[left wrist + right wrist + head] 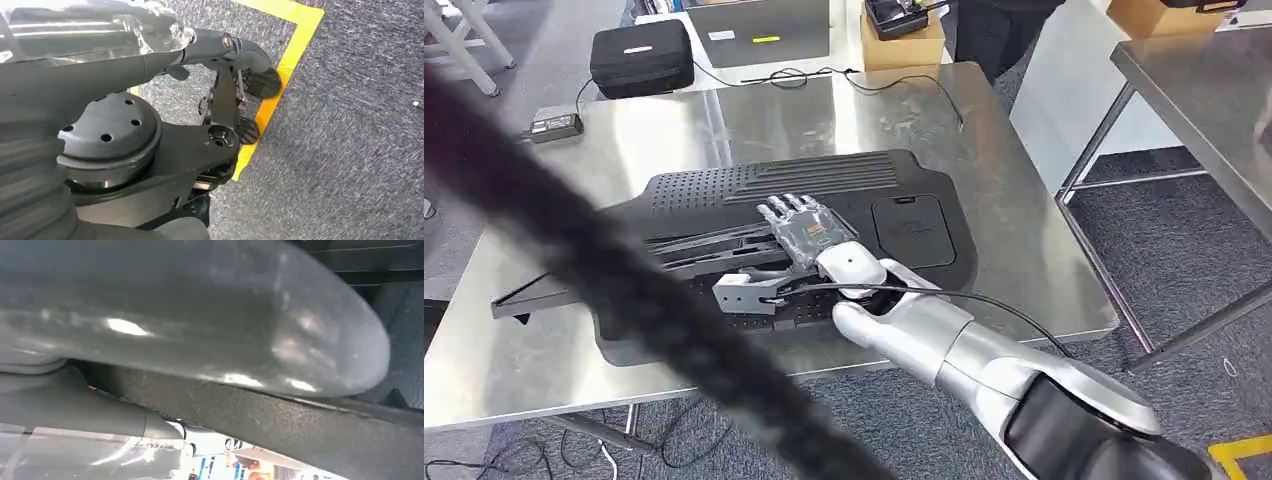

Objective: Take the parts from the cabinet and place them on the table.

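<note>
steel table [1024, 250] | black panel [824, 190] flat on it (adapter [554, 124] at corner)

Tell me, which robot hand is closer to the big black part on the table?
The right hand. It rests on top of the big black part on the steel table. The left arm hangs down by the carpeted floor, away from it.
</note>
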Robot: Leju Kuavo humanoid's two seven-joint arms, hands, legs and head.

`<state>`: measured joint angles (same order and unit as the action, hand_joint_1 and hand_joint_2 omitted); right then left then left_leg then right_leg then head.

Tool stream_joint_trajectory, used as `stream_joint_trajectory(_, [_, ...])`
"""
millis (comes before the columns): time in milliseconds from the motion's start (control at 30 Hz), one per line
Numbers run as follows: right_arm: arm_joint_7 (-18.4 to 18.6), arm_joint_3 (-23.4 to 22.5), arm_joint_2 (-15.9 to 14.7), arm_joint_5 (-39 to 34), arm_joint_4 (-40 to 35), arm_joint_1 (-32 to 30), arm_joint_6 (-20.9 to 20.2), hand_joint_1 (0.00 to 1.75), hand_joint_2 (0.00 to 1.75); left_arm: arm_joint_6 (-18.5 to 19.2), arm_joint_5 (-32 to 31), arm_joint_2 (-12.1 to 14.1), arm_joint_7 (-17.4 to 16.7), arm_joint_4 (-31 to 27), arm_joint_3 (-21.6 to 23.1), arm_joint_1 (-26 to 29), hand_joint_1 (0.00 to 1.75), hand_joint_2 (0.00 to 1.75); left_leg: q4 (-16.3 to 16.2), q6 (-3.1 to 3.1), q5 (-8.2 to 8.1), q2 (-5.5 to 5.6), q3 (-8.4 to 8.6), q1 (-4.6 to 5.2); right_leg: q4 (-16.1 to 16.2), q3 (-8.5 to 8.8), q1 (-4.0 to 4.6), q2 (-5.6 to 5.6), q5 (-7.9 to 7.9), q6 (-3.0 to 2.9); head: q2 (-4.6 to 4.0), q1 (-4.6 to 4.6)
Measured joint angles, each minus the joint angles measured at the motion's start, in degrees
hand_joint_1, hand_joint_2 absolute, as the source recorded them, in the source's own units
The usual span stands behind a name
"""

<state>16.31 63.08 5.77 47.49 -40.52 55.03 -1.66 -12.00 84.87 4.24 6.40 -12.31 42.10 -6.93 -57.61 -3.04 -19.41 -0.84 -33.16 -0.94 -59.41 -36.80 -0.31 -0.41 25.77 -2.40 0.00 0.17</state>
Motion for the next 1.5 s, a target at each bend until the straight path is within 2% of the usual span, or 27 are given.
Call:
stream_joint_trajectory(467, [-0.04, 2.08, -0.42, 0.74, -0.61, -0.52, -0.35, 0.00, 0.00, 0.02, -0.04, 0.00, 0.00, 0.00, 0.02, 0.01, 0.00, 1.75, -0.01, 0.02, -0.02, 0.00, 0.00, 0.00, 0.01, 0.00, 0.00, 0.00, 0.00, 0.00, 0.00, -0.02])
stream_joint_trajectory(1167, [-1.55, 3.17, -0.44, 1.88, -0.61, -1.68, -3.32, 0.00, 0.00, -0.15, 0.00, 0.15, -0.02, 0.00, 0.94, 0.00, 0.00, 1.75, -0.01, 0.07, -0.08, 0.00, -0.01, 0.01, 0.01, 0.01, -0.01, 0.00, 0.01, 0.02, 0.00, 0.00])
stream_joint_trajectory(1333, [-0.85, 3.21, -0.44, 1.05, -0.61, -1.81, -1.27, 0.00, 0.00, -0.22, 0.17, 0.24, -0.02, 0.00, 1.20, 0.00, 0.00, 1.75, -0.01, 0.07, -0.08, 0.00, 0.00, 0.03, 0.01, 0.00, -0.03, 0.00, 0.02, 0.02, 0.00, -0.02])
stream_joint_trajectory(1500, [0.55, 2.95, -0.77, -0.28, -1.47, -1.73, 3.93, 0.00, 0.00, -0.24, 0.39, 0.29, -0.02, 0.00, 1.38, 0.01, 0.00, 1.75, -0.02, 0.07, -0.08, 0.00, 0.00, 0.05, 0.01, 0.01, -0.05, 0.00, 0.02, 0.02, 0.00, -0.02])
